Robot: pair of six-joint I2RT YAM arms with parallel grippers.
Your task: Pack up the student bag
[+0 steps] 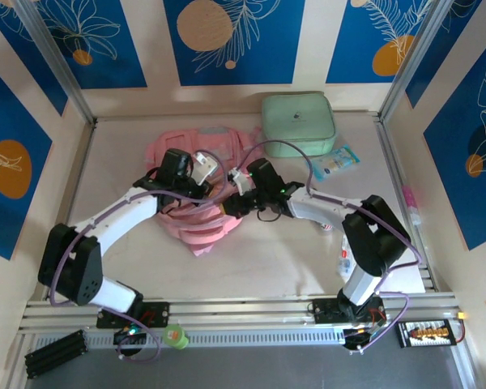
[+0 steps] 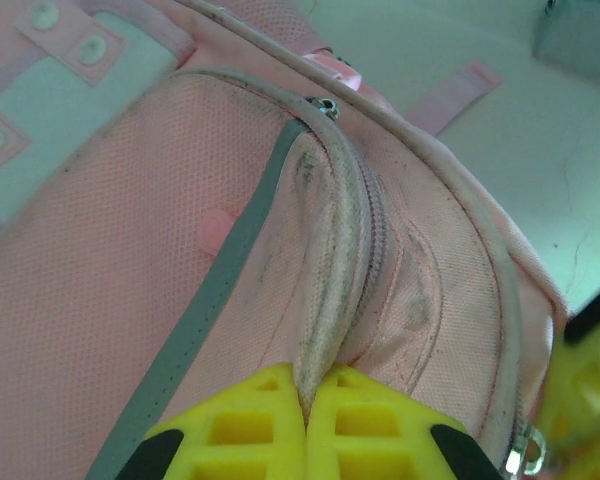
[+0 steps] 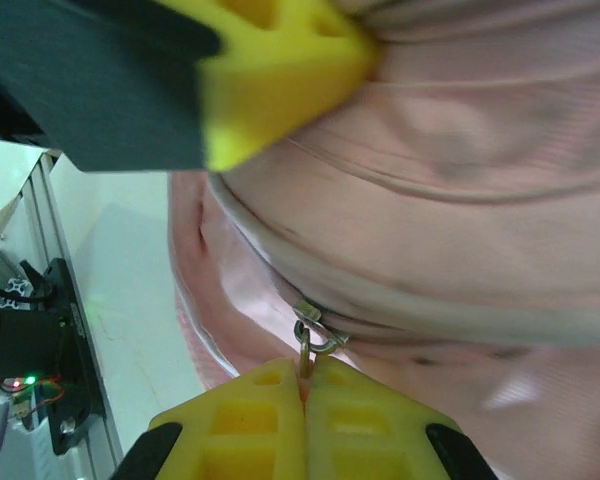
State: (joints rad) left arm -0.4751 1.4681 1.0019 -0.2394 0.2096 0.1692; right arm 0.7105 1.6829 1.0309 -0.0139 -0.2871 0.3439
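The pink student bag (image 1: 204, 231) lies crumpled mid-table, with both arms reaching over it. My left gripper (image 1: 204, 172) is shut, pinching the piped fabric edge beside a zipper on the bag (image 2: 130, 250); the fold runs straight in between the yellow fingertips of that gripper (image 2: 305, 398). My right gripper (image 1: 236, 185) is shut on the metal zipper pull (image 3: 314, 341) of the bag (image 3: 460, 220), and the pull's tab is clamped between the fingertips of this gripper (image 3: 305, 372). A yellow finger (image 3: 280, 60) of the left gripper shows just above it.
A mint-green zip case (image 1: 298, 123) stands at the back right, with a blue-and-white packet (image 1: 338, 162) in front of it. A pink pen (image 1: 409, 203) lies by the right wall. Small items (image 1: 345, 263) sit near the right arm's base.
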